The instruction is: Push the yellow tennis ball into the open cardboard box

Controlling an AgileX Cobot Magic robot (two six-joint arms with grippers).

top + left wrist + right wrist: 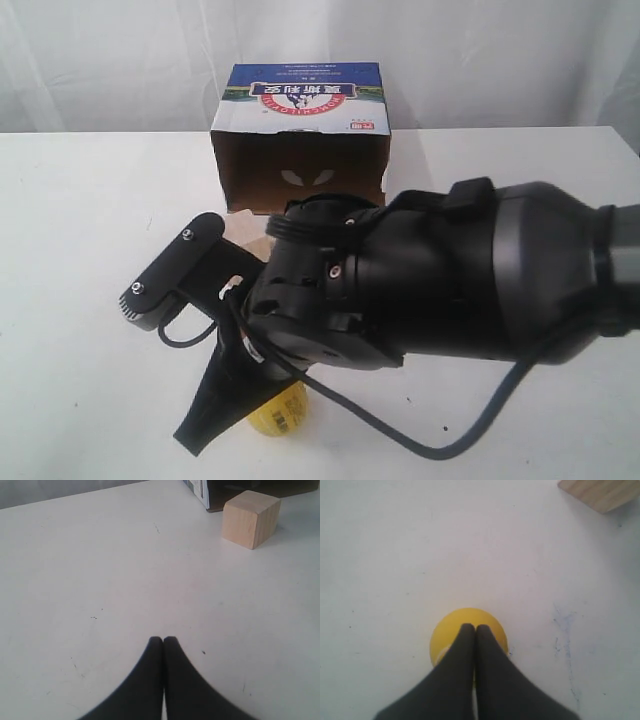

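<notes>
The yellow tennis ball (281, 413) lies near the table's front edge, its printed label facing the exterior view. My right gripper (198, 438) is shut and empty. Its black fingers hang low over the ball's near side and cover part of it; in the right wrist view the tips of the right gripper (471, 627) lie over the ball (468, 620). The open cardboard box (303, 130) stands at the back with its dark opening facing forward. My left gripper (163, 639) is shut on nothing above bare table and does not show in the exterior view.
A pale wooden cube (250, 519) stands just in front of a corner of the box (199, 491); the cube (600, 493) is also at the edge of the right wrist view. The right arm's bulk hides the middle of the white table (80, 220).
</notes>
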